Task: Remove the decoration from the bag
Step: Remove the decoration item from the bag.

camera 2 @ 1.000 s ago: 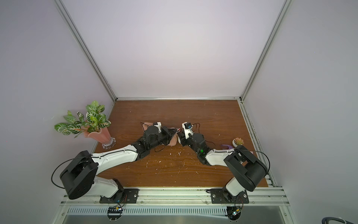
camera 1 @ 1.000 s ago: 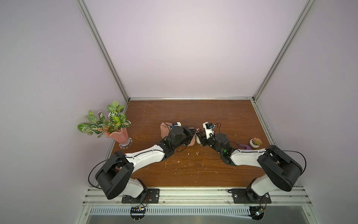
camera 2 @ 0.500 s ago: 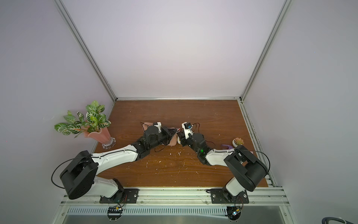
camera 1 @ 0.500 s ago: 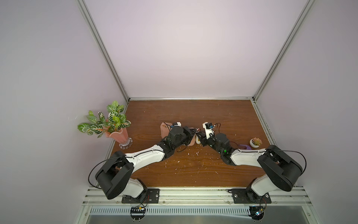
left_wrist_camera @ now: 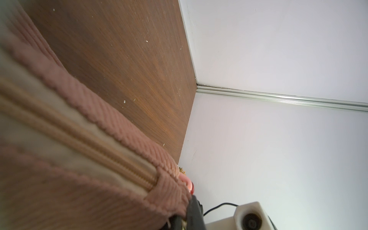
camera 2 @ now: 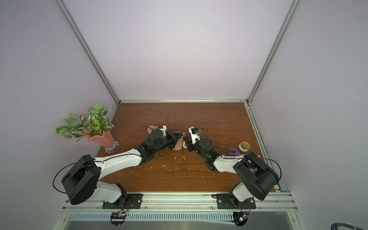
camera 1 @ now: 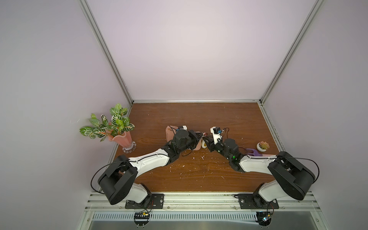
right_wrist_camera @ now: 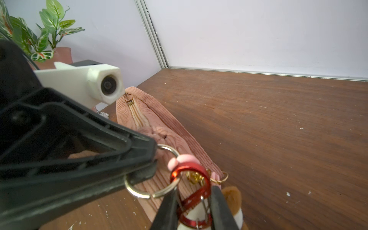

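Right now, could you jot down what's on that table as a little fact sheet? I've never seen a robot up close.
bag: dusty-pink ribbed pouch lying on the wooden table
decoration: cream-and-tan plush charm at the bag's end, on a red clip
left jaws: shut on a silver key ring
right jaws: shut on the red clip
status: clip and ring look joined; decoration not yet off
nearby: leafy plant in a pink vase, small succulent
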